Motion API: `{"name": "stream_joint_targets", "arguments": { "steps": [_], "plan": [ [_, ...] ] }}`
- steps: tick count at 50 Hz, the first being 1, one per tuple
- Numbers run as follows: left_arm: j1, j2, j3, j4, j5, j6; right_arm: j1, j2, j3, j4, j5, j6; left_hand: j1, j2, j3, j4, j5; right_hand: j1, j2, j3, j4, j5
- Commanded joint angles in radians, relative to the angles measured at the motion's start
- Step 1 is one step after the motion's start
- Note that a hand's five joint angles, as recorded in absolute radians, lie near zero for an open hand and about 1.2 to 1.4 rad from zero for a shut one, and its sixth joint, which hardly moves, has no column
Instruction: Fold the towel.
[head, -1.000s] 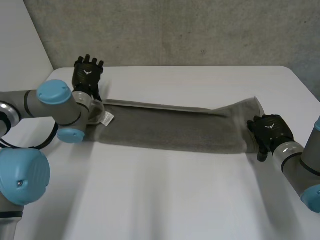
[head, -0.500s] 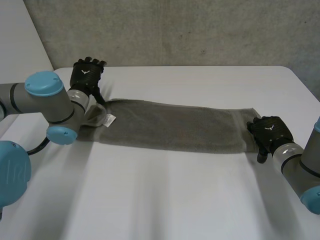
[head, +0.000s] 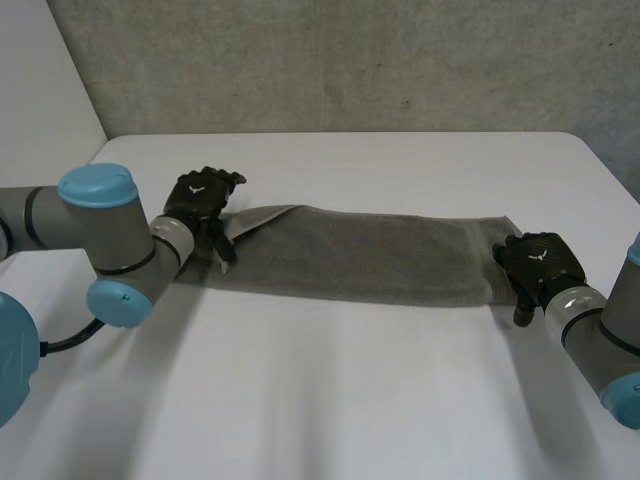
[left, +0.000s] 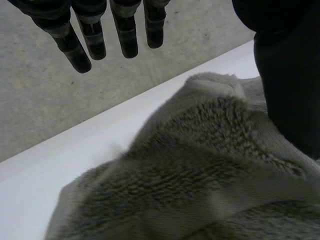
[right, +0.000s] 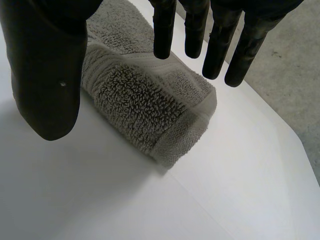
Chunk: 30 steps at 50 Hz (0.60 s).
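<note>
- Left hand (head: 203, 196): sits on the towel's (head: 370, 255) 9 o'clock end. Fingers (left: 125, 35) are straight and spread, tips off the pile, and the thumb lies alongside the bunched-up cloth. I wouldn't call that a pinch.
- Right by that hand the towel's far corner is turned up and over a bit, so that end is rumpled, not flat.
- Going out from there, the towel runs as one long strip toward 3 o'clock across the table (head: 350, 400). So the long axis is pretty much 9-to-3.
- Right hand (head: 540, 262): parked at the 3 o'clock end. Its fingers are straight too, with the thumb out to one side. The towel's thick rolled end sits under the palm between thumb and fingers, with nothing closed on it.
- So it's one hand per short end, with the whole length between them. My guess is the next fold goes end to end along that axis. The left hand looks better placed to take its end toward 3 o'clock, but it'd need an actual grip first.
- The risk I see is that the rumpled corner gets folded in crooked.
</note>
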Motion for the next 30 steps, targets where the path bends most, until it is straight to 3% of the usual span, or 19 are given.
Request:
{"name": "stream_joint_targets", "arguments": {
  "steps": [1, 9, 11, 12, 14, 19, 23, 30],
  "plan": [
    [-0.022, -0.021, 0.007, 0.016, -0.001, 0.014, -0.001, 0.0, 0.001, 0.0, 0.0, 0.0, -0.077, -0.082, -0.068, -0.085, -0.213, 0.028, 0.06, 0.042, 0.038, 0.005],
    [-0.025, -0.081, 0.095, 0.102, -0.009, 0.037, -0.003, 0.002, 0.002, 0.002, 0.0, 0.0, -0.059, -0.064, -0.05, -0.068, -0.196, 0.025, 0.057, 0.039, 0.035, 0.002],
    [-0.024, -0.132, 0.215, 0.096, -0.015, 0.154, -0.006, 0.002, 0.002, 0.002, 0.0, -0.002, -0.062, -0.067, -0.053, -0.071, -0.199, 0.025, 0.057, 0.039, 0.035, 0.002],
    [-0.024, -0.132, 0.216, 0.096, -0.015, 0.155, -0.006, 0.002, 0.002, 0.002, 0.0, -0.002, -0.062, -0.067, -0.053, -0.071, -0.199, 0.025, 0.057, 0.039, 0.035, 0.002],
    [-0.013, -0.161, 0.298, 0.091, -0.02, 0.306, -0.009, 0.002, 0.002, 0.002, 0.0, -0.002, -0.062, -0.067, -0.053, -0.071, -0.199, 0.022, 0.054, 0.036, 0.032, -0.001],
    [0.016, -0.172, 0.377, 0.082, -0.037, 0.463, -0.011, 0.002, 0.002, 0.002, -0.001, 0.0, -0.068, -0.073, -0.059, -0.077, -0.204, 0.019, 0.051, 0.033, 0.029, -0.004],
    [0.022, -0.149, 0.375, 0.053, -0.061, 0.451, -0.012, 0.002, 0.002, 0.002, -0.001, -0.002, -0.074, -0.079, -0.065, -0.082, -0.21, 0.019, 0.051, 0.033, 0.029, -0.004],
    [0.013, -0.063, 0.314, -0.022, -0.052, 0.25, -0.004, 0.002, 0.004, 0.003, -0.001, -0.002, -0.077, -0.082, -0.068, -0.085, -0.213, 0.019, 0.051, 0.033, 0.029, -0.004]
  ]
}}
